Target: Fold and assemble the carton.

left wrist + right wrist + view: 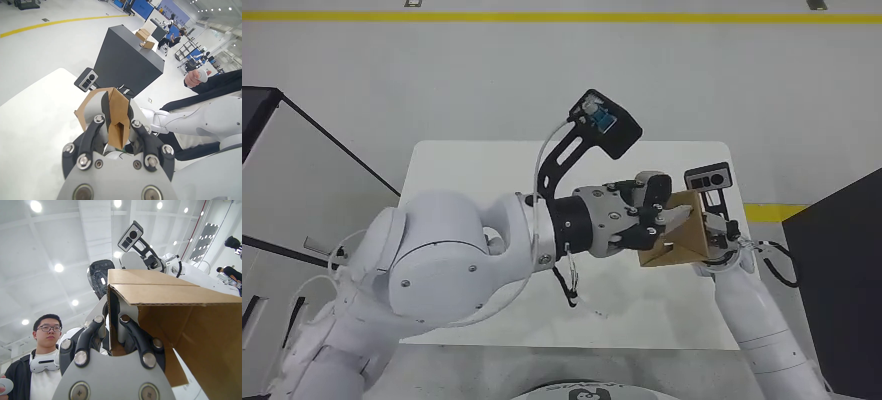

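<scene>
Carton [677, 240]: brown, part-folded, held above surface [472, 180] at 3 o'clock. Left gripper [117, 110]: jaws half open, clamping a folded corner. Right gripper [111, 313]: jaws near-closed, pinching one wall.

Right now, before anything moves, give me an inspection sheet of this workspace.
Surface: white table with rounded corners.
Job's things: brown carton, partly folded, held over the table's right side.
Clutter: nothing seen.
Grippers: left gripper half open with part of the carton between its fingers; right gripper shut on a carton wall edge.
Cables: white cable arcs up to a wrist camera; black cable loops behind the right gripper.
Surroundings: black cabinet right of the table; yellow floor line beyond.
</scene>
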Motion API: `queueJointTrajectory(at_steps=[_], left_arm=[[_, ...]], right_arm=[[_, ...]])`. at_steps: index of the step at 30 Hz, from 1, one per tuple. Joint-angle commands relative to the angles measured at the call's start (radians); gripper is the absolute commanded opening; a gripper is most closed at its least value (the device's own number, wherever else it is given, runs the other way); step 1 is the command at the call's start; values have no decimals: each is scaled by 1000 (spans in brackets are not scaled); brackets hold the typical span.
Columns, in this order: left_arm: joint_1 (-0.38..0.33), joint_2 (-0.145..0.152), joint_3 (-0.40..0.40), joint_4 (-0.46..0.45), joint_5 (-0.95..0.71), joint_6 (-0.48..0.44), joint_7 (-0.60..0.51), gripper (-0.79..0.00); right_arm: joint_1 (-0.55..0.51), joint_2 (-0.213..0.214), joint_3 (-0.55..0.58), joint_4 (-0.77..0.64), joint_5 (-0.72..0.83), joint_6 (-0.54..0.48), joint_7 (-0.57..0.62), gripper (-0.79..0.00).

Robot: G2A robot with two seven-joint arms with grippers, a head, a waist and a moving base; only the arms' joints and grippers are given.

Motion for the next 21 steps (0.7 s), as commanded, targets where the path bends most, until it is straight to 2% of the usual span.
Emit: queueJointTrajectory(at_steps=[1,15,18,21], left_arm=[[-7,-1,1,0,8,-2,4,0],[-20,1,-21,0,38,-27,16,0],[6,3,-24,5,51,-60,41,0],[-2,14,-30,0,133,-102,-35,0]], right_arm=[[-1,1,4,3,-3,0,0,-785],[-5,4,27,7,-13,0,0,-785],[-8,3,31,-18,-27,3,-38,-785],[-16,5,49,-34,-63,10,-66,-785]])
